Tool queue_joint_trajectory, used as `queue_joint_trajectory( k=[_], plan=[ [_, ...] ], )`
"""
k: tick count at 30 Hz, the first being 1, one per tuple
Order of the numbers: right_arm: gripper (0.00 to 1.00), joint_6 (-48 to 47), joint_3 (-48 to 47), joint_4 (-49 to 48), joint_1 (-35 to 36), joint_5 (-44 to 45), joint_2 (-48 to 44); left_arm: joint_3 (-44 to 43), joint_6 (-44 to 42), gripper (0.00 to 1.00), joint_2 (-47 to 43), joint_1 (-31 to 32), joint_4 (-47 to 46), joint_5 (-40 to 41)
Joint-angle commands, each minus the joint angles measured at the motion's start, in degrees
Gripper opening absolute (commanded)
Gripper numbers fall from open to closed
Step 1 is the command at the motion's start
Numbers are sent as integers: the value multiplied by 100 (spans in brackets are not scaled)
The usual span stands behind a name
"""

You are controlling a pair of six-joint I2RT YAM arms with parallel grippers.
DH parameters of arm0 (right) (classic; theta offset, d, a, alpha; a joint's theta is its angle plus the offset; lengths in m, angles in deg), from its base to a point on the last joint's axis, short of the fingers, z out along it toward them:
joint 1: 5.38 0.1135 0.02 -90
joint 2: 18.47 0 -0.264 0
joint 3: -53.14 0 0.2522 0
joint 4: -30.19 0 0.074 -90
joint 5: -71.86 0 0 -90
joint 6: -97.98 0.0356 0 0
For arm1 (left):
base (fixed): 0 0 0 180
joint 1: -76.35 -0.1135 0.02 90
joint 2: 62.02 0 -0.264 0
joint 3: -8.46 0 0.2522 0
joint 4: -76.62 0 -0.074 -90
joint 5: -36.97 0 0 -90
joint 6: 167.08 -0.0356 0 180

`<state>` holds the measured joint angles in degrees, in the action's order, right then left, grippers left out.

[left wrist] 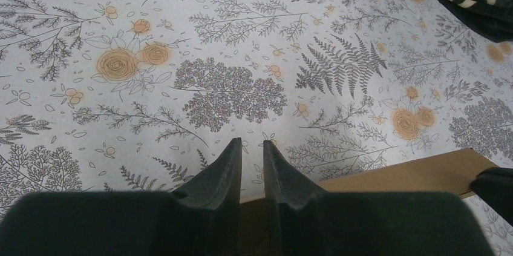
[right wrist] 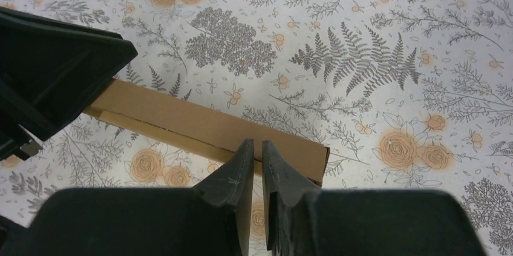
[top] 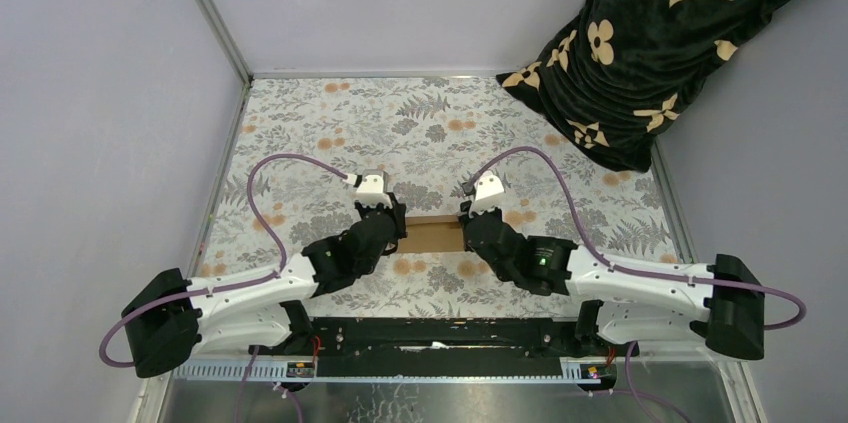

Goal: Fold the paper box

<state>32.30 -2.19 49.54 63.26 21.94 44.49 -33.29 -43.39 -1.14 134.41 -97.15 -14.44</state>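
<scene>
The flat brown paper box (top: 432,234) lies mid-tabletop (top: 420,128) on the floral covering, between the two arms. The left gripper (left wrist: 251,147) sits at its left end and the right gripper (right wrist: 257,148) over its right end. Each has its fingers pressed nearly together, pinching nothing visible.

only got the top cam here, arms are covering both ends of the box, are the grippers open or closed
Observer: Nearly closed, per the wrist views: the left gripper and the right gripper each show only a thin slit between the fingers.
Operator: is the right one past the box end
Observer: No, its tips sit over one long edge of the paper box, short of the right end.
Operator: flaps sticking out anywhere
Observer: Right wrist shows a flat rectangle with a paler strip along that edge; whether that's a loose flap I can't tell.
</scene>
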Motion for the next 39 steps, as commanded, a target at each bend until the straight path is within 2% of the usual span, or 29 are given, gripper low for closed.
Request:
queue_joint_trajectory(
  k=[1, 7, 15, 25, 28, 33, 39],
  plan=[
    [17, -373, 41, -1077, 26, 480, 219, 358, 22, 26, 252, 14, 366, -39],
    [14, -102, 420, -1485, 31, 535, 542, 406, 73, 26, 482, 12, 177, -8],
    [11, 1521, 1879, -2277, 124, 468, 1047, 760, 741, 26, 792, 81, -134, 61],
    [10, 2559, 1910, -2374, 456, 433, 2199, 1248, 1326, 27, 925, 398, -483, 437],
    [10, 2792, 1931, -2332, 617, 479, 2297, 1308, 1421, 28, 930, 481, -459, 510],
    [10, 2898, 1875, -2067, 744, 566, 2217, 1156, 1297, 30, 188, 505, 205, 692],
    [10, 2964, 1839, -1948, 765, 609, 2212, 659, 748, 35, -828, 504, 969, 968]
  ],
)
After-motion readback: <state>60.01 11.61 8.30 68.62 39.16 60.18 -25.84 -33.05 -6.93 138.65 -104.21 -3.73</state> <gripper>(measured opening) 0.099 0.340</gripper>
